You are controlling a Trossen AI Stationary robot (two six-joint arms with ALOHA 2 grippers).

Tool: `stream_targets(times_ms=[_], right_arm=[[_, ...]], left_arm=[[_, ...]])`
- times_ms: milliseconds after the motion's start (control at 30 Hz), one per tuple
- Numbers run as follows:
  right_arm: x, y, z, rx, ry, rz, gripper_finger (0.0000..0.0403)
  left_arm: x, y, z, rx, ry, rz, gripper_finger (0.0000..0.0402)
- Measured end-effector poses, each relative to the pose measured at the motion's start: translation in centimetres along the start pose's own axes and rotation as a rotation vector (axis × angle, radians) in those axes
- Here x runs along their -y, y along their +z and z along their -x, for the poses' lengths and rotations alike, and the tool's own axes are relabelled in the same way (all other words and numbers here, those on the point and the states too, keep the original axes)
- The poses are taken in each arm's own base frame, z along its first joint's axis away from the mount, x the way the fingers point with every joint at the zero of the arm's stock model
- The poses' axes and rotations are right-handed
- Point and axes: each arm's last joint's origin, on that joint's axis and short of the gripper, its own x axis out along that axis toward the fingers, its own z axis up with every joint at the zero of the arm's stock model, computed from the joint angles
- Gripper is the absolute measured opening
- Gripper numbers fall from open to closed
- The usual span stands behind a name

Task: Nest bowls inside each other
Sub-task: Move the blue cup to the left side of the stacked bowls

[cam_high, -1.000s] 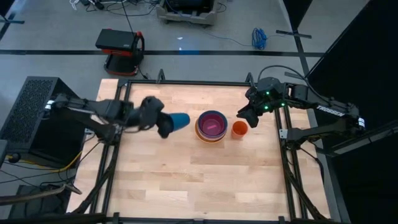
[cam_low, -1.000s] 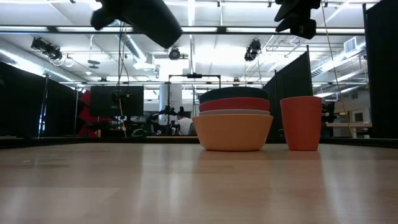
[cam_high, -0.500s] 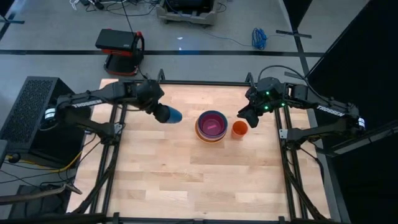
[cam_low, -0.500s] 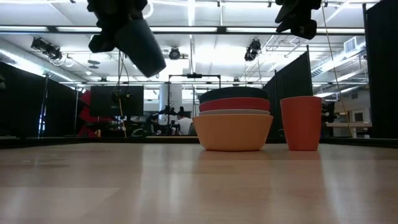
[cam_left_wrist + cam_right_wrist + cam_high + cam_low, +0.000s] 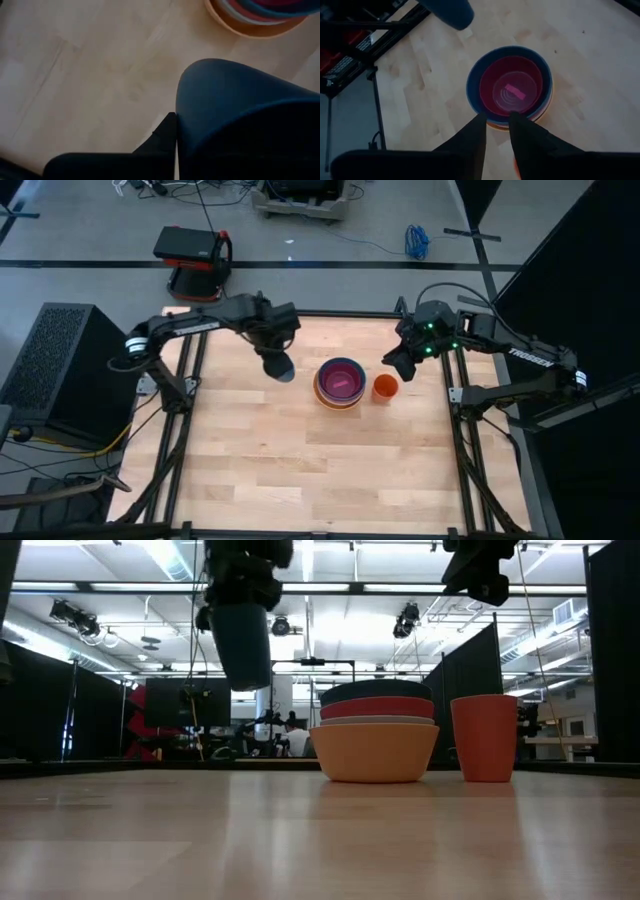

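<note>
A stack of nested bowls stands on its orange bottom bowl at mid-table, far half; the pink one lies innermost, inside the blue. An orange cup stands upright just right of the stack. My left gripper hangs left of the stack, pointing down, shut on a dark blue cup. My right gripper hovers high over the orange cup, its fingers a narrow gap apart with nothing between them. My left gripper holds the dark blue cup by its wider top end, coming from above and pointing down. One finger lies against the cup's outer wall; the cup hides the other. The cup hangs nearly upright below the fingers, narrow end down, well clear of the table.
Black frame rails run along the table's left and right sides. A red and black device sits on the floor beyond the far edge. The near half of the wooden table is bare.
My left gripper has shifted a little toward the far edge, tipping from a slant to pointing down. The dark blue cup has come along, turning from slanting to hanging nearly upright. The right arm has kept still.
</note>
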Motion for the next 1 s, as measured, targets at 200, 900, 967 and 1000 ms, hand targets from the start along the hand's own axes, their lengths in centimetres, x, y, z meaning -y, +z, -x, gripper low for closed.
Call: stream_targets(times_ms=[200,900,967,1000], right_arm=[[0.1,-0.2,0.0,-0.024,-0.012,-0.005,0.0088],[0.3,-0.4,0.1,-0.039,-0.027,0.013,0.0106],[0.3,-0.5,0.1,-0.047,-0.030,0.011,0.0108],[0.3,-0.5,0.1,-0.051,-0.031,0.012,0.0110]], left_arm=[[-0.1,0.8,-2.0,-0.085,0.010,-0.019,0.0000],[0.6,3.9,-8.4,-0.143,-0.017,-0.037,0.0000],[0.6,3.9,-8.4,-0.145,-0.017,-0.037,0.0000],[0.6,3.9,-8.5,-0.142,-0.018,-0.037,0.0000]])
